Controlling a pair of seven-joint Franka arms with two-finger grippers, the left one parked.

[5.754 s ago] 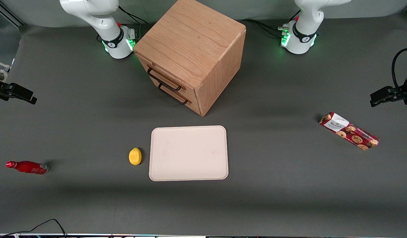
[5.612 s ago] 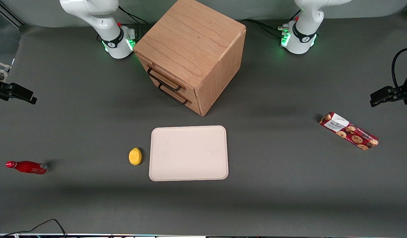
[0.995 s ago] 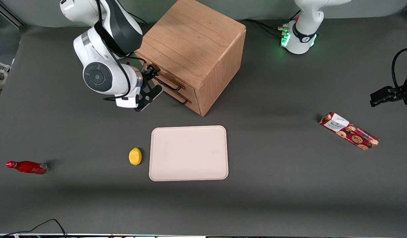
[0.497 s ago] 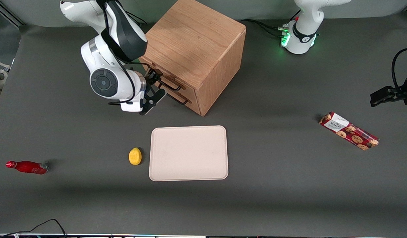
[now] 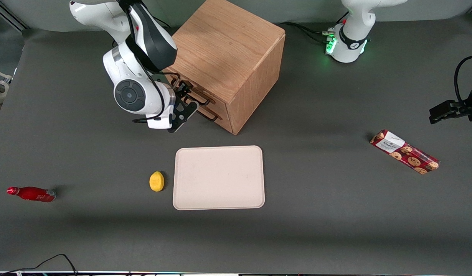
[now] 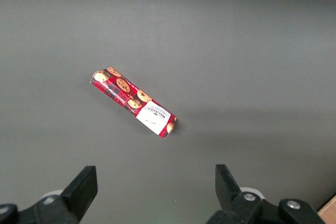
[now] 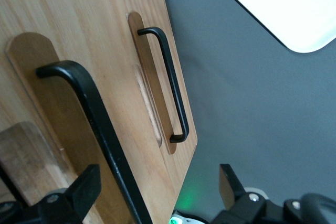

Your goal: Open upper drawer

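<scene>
Nearest the front camera, a pale rectangular tray (image 5: 219, 177) lay flat on the dark grey table (image 5: 316, 214), with a small yellow lemon (image 5: 156, 181) just beside it and a red bottle (image 5: 32, 193) on its side toward the working arm's end. A red cookie packet (image 5: 404, 151) lay toward the parked arm's end. Farther from the camera stood the oak cabinet (image 5: 226, 57), both its drawers shut. The gripper (image 5: 185, 100) sat in front of the upper drawer (image 7: 58, 103), fingers spread apart, gripping nothing, with that drawer's black handle (image 7: 97, 129) running between them in the wrist view. The lower drawer's handle (image 7: 169, 85) lay beside it, untouched.
</scene>
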